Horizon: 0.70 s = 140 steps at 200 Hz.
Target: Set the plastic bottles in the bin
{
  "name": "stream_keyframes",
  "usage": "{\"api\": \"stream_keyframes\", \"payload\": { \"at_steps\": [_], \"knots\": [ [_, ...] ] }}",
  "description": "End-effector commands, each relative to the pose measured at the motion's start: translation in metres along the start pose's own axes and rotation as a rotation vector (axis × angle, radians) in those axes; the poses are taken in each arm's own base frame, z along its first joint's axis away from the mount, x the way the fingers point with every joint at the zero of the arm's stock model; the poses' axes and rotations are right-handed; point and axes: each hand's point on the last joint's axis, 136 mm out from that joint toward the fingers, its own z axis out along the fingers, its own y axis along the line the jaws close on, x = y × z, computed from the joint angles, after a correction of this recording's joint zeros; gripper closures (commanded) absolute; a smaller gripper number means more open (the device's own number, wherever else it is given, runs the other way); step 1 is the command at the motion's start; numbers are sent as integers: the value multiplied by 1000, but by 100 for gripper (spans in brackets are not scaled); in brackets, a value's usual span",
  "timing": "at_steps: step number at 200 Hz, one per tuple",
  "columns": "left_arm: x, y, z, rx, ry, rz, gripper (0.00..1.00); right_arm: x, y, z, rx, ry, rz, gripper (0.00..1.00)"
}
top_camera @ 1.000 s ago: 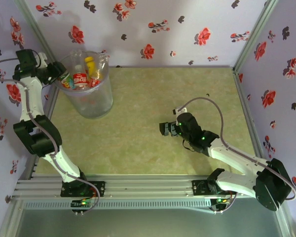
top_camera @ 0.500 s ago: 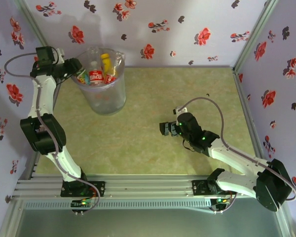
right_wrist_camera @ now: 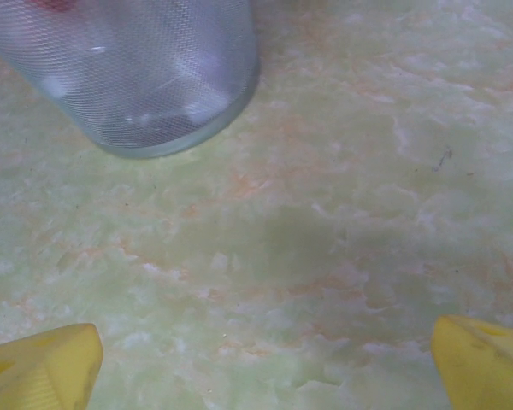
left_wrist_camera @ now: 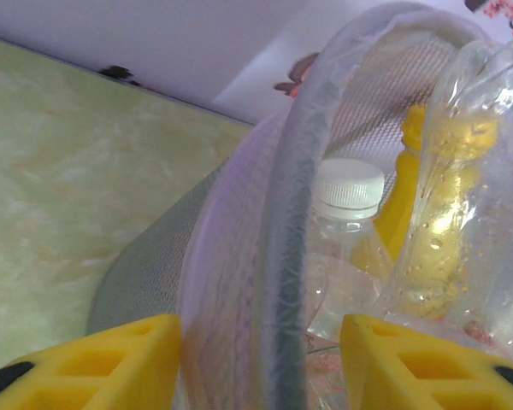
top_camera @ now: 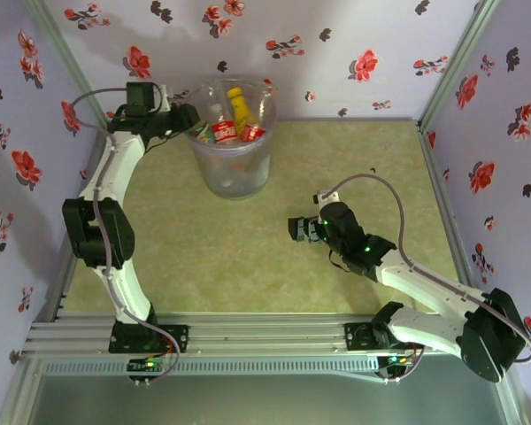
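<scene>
Slid rightward along the back wall since a second ago, the bin stands on the table, plastic bottles inside; left tool clamps its rim, right tool hovers mid-table, jaws apart

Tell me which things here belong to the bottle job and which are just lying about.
Job: bin, gripped at the rim by the left gripper; plastic bottles inside it, one yellow; right gripper, open over the table.
Just there: flowered walls; metal rail.

Bottles sit in the bin (far end of table).
</scene>
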Motion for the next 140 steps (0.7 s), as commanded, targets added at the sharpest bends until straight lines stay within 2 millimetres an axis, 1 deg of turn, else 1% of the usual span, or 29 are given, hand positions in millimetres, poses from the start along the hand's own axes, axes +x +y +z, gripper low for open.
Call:
{"api": "stream_keyframes", "payload": {
  "at_steps": [1, 14, 37, 49, 63, 65, 74, 86, 90, 99, 113, 117, 127, 140],
  "knots": [
    [43, 2, 38, -27, 142, -23, 48, -4, -8, -6, 43, -17, -19, 1],
    [40, -7, 40, -19, 137, -7, 45, -5, -11, -8, 56, -22, -20, 1],
    [24, -17, 30, -18, 95, 22, 32, -10, -14, -13, 70, -36, -22, 1],
    [11, -23, 17, -28, 62, 70, 19, -15, -16, -16, 80, -42, -28, 1],
    [-9, -31, -7, -46, -7, 120, 1, -22, -23, -19, 112, -47, -43, 1],
    [-11, -29, -9, -52, -15, 125, 1, -22, -25, -19, 121, -45, -45, 1],
    [-25, -33, -30, -60, -75, 157, 0, -27, -32, -21, 145, -45, -52, 1],
    [-44, -32, -62, -99, -166, 195, 0, -36, -50, -26, 218, -59, -43, 1],
    [-48, -29, -71, -117, -190, 202, 0, -39, -55, -28, 232, -62, -35, 1],
    [-57, -24, -99, -158, -260, 221, 0, -44, -69, -30, 260, -67, -2, 1],
    [-60, -6, -138, -242, -347, 234, 0, -49, -94, -33, 319, -72, 62, 1],
    [-60, -2, -150, -267, -374, 237, 0, -49, -97, -33, 309, -68, 81, 1],
    [-52, 19, -172, -348, -415, 235, 0, -48, -113, -33, 341, -62, 124, 1],
    [-29, 50, -187, -444, -433, 228, 0, -44, -138, -31, 388, -43, 178, 1]
  ]
}}
